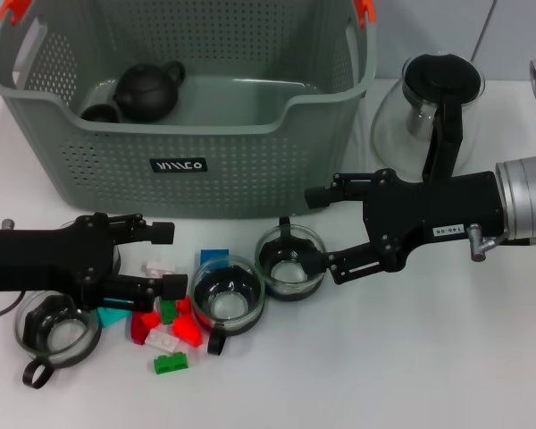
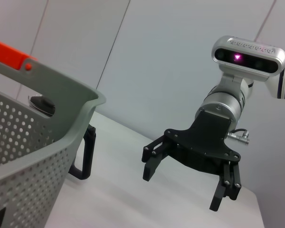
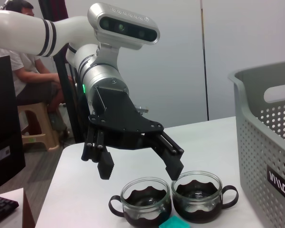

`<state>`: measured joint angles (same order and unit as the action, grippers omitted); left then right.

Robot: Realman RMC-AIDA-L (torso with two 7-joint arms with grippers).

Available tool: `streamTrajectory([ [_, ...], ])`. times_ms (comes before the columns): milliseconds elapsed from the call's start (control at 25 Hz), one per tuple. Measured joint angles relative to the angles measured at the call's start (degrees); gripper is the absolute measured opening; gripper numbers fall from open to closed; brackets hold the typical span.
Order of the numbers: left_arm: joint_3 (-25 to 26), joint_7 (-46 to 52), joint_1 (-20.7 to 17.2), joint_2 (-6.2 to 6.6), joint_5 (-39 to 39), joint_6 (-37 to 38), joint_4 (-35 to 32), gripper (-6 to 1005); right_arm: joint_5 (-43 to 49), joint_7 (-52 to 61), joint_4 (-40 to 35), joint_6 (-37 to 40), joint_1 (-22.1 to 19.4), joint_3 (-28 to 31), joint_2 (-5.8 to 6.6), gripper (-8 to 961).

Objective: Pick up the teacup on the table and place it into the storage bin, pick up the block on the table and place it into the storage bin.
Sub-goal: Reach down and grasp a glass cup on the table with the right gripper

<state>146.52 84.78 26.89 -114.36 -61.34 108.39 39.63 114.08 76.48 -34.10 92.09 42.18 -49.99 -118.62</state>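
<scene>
The teacup [image 1: 290,260] sits upright on the bench [image 1: 411,357], handle toward the storage bin [image 1: 188,170]; right pincer [image 1: 314,231] apart well above it, left pincer [image 1: 167,259] apart.

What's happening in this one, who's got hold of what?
Nothing is held yet. The right gripper has its jaws open well above a glass teacup on the table, in front of the storage bin. The left gripper is open high over the scattered blocks. Three more teacups sit nearby. A dark teapot and a cup already lie in the bin.
</scene>
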Motion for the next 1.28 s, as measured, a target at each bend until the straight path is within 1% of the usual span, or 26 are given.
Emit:
streamTrajectory([
  [600, -0.3, -0.1, 0.0, 0.01, 0.0, 0.0, 0.0, 947, 0.2, 0.0, 0.0, -0.1, 0.0, 0.1, 0.12, 945],
  [760, 0.0, -0.1, -0.3, 0.1, 0.0, 0.0, 0.0, 947, 0.7, 0.2, -1.0, -0.2, 0.0, -0.2, 0.79, 944],
  [880, 0.1, 0.0, -0.4, 0.2, 0.0, 0.0, 0.0, 947, 2.9, 2.1, -3.8, -0.4, 0.2, -0.4, 1.26, 944],
  [1000, 0.2, 0.1, -0.4, 0.2, 0.0, -0.2, -0.1, 947, 7.6, 6.3, -7.3, -0.2, 1.5, -0.5, 1.43, 944],
  [1120, 0.2, 0.1, -0.4, 0.19, -0.1, -0.7, -0.3, 947, 12.7, 10.5, -9.9, 1.1, 4.0, -1.1, 1.41, 944],
  [1200, 0.2, 0.2, -0.4, 0.18, -0.2, -0.9, -0.5, 947, 15.8, 13.1, -11.5, 2.2, 5.8, -1.9, 1.09, 944],
  [1280, 0.2, 0.2, -0.5, 0.1, -0.2, -0.9, -0.5, 947, 18.4, 15.3, -13.1, 3.1, 7.7, -3.3, 0.48, 945],
])
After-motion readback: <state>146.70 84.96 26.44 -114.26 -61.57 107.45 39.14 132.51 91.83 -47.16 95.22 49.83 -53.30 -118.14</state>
